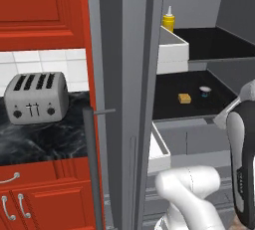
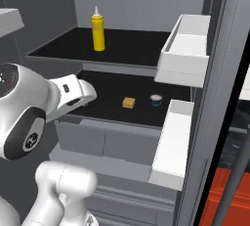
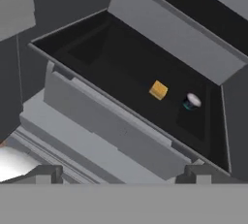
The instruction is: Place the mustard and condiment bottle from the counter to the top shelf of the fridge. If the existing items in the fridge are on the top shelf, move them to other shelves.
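The tall grey fridge with black shelf floors (image 1: 124, 99) stands open beside the long black marble bench with white veining (image 1: 45, 134), which carries a silver four-slot toaster (image 1: 36, 97). On the uppermost black shelf floor (image 2: 132, 46) the small yellow squeeze bottle of mustard with a pale pointed cap (image 2: 98, 30) stands upright, so that half looks done. The dark condiment bottle, as far as I can judge, remains to be fetched. The tiny orange-yellow block (image 2: 129, 102) and the tiny dark blue round cup with a white top (image 2: 156, 100) lie near each other on the shelf below, needing no move. The two-finger claw (image 3: 118, 174) hangs empty, jaws wide apart, in front of that lower shelf; the mustard is above and well apart.
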